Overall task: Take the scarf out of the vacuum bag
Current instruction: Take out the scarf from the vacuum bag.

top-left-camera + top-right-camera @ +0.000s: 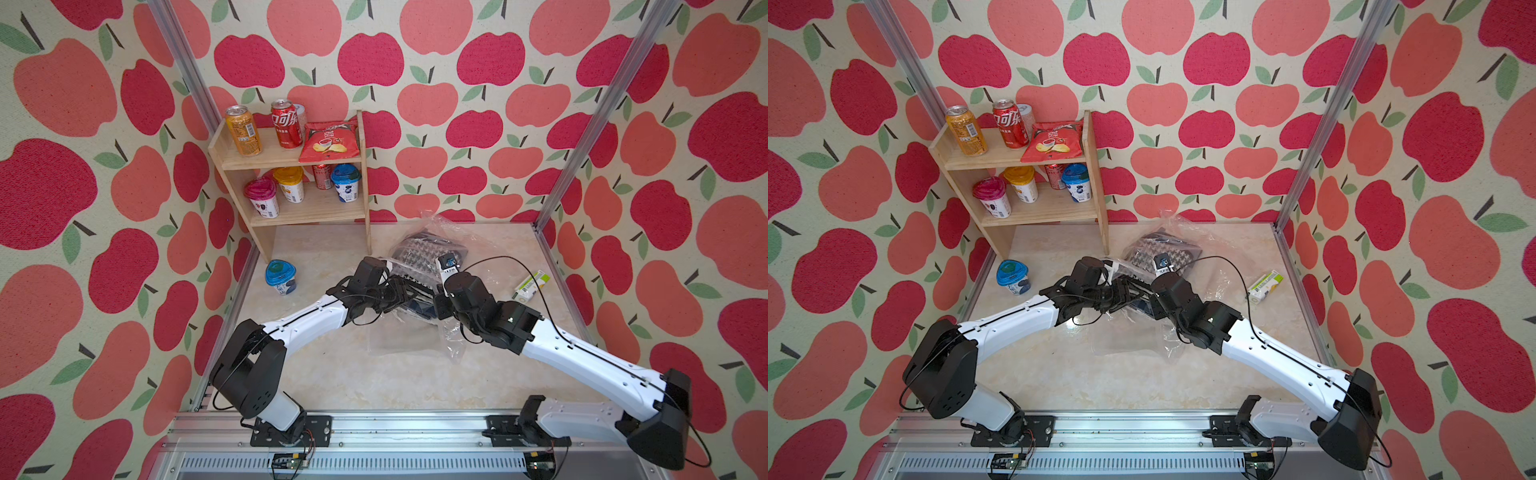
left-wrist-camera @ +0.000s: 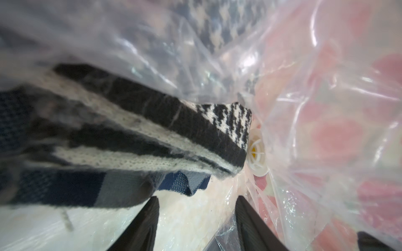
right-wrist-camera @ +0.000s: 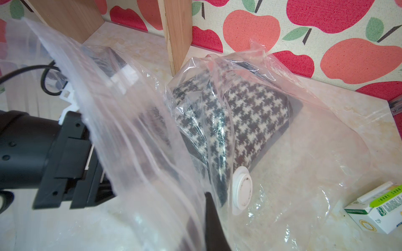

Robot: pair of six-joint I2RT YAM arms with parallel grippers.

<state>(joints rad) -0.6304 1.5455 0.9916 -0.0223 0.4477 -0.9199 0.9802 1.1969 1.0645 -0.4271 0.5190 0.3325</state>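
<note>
Currently: scarf (image 2: 152, 130) in vacuum bag (image 3: 304, 141), not out.
Your L gripper (image 2: 195, 217) spread inside; R gripper (image 3: 210, 217) pinches its film.

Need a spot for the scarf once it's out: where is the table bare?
Widest bare patch: the near table between the two arm bases, in front of the vacuum bag. A smaller one lies between the shelf, the blue-lidded cup and the left arm. Crowded: the middle, with bag, scarf and both arms.
</note>
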